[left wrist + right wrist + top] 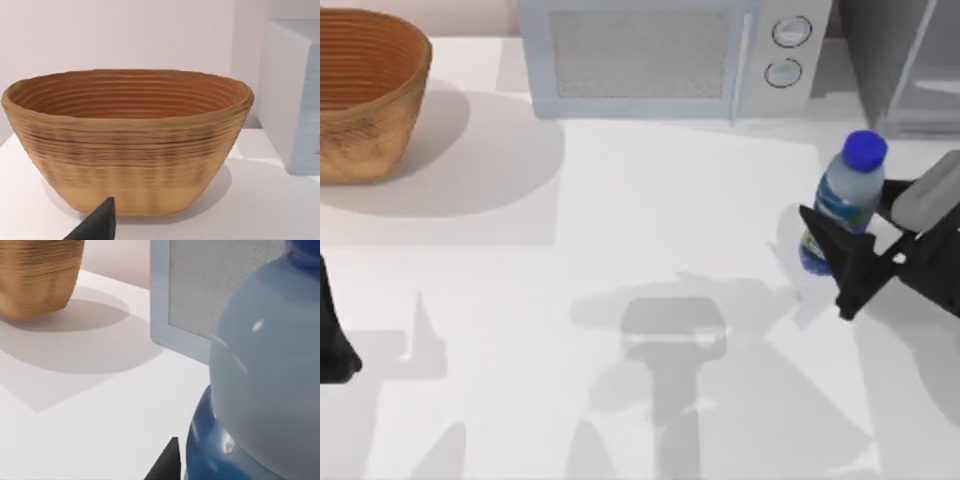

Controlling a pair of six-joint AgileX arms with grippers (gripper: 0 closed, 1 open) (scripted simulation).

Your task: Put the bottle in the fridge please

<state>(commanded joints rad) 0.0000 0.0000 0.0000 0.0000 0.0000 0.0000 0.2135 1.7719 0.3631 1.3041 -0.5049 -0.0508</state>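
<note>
The bottle (848, 195), clear with a blue cap and a blue-and-green label, stands at the table's right side, in front of the fridge (910, 70). My right gripper (825, 262) is shut on the bottle's lower half, coming in from the right edge. In the right wrist view the bottle (260, 390) looms very close, with one dark fingertip (167, 465) beside its base. The fridge is a grey cabinet with a pale frame, cut off by the top right corner. My left arm (332, 345) is parked at the left edge.
A white microwave (670, 55) with two knobs stands at the back centre, just left of the fridge. A woven basket (365, 90) sits at the back left and faces the left wrist camera as the basket (127, 145). Arm shadows cross the table's middle.
</note>
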